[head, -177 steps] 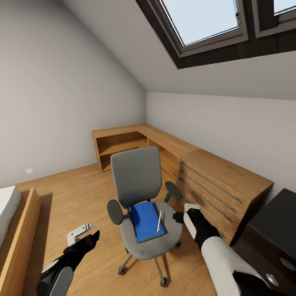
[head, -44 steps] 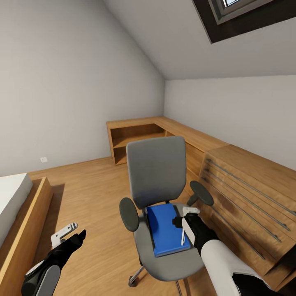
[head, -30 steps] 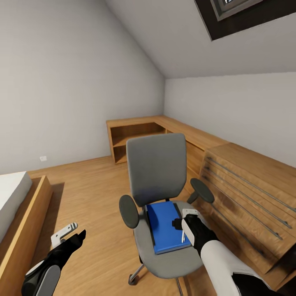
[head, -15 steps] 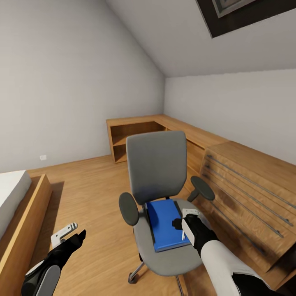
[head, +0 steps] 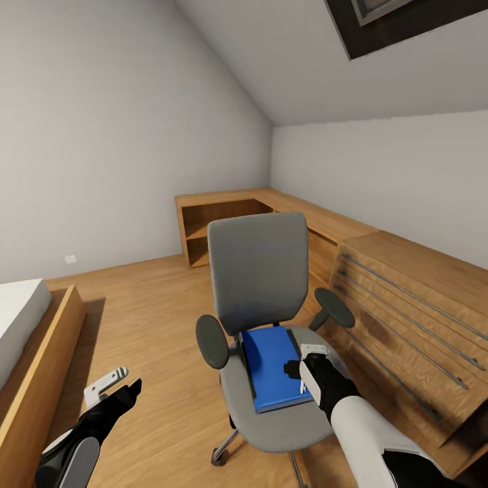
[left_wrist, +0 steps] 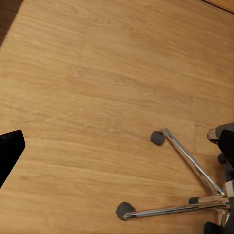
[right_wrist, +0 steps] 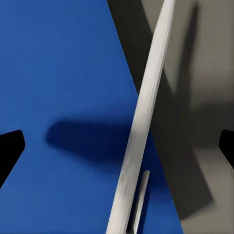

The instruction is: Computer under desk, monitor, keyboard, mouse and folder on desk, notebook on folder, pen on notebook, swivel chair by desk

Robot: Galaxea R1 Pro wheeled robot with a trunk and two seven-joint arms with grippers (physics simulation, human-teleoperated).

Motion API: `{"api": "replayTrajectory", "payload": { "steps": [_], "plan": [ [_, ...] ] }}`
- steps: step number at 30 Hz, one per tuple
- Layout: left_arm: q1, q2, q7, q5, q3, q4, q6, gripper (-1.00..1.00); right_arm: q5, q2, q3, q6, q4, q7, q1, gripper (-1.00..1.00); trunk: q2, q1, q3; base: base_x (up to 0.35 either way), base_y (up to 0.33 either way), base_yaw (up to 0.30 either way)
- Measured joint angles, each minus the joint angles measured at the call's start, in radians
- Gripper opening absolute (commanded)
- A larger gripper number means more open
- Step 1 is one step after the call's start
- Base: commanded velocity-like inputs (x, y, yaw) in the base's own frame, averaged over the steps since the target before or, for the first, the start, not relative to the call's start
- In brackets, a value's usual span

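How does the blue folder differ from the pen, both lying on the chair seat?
The folder is a broad, flat, bright blue rectangle; the pen is a thin whitish stick. The folder lies fully on the grey seat, while the pen crosses the folder's edge, partly over the seat. Both lie flat under the right gripper.

- Light wooden drawer unit with long metal handles at right;
- low wooden shelving wrapping the far corner;
- wood-framed bed at left;
- skylight overhead; wall socket low on the left wall.
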Motion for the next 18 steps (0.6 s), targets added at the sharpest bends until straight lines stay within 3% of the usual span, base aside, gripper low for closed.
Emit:
{"api": "replayTrajectory", "payload": {
  "steps": [5, 11, 18],
  "plan": [
    [0.0, -0.001, 0.0, 0.0, 0.0, 0.0, 0.0, 1.0, 0.0, 0.0, 0.0, 0.0, 0.0, 0.0, 0.0, 1.0, 0.0, 0.0, 0.0, 0.0, 0.0, 0.0],
    [0.0, -0.001, 0.0, 0.0, 0.0, 0.0, 0.0, 1.0, -0.004, 0.0, 0.001, -0.001, -0.005, 0.0, -0.001, 1.0, -0.042, 0.023, -0.018, 0.0, 0.0, 0.0],
    [0.0, -0.001, 0.0, 0.0, 0.0, 0.0, 0.0, 1.0, -0.002, 0.0, 0.001, -0.001, -0.005, 0.001, -0.001, 1.0, -0.042, 0.023, -0.019, 0.0, 0.0, 0.0]
  ]
}}
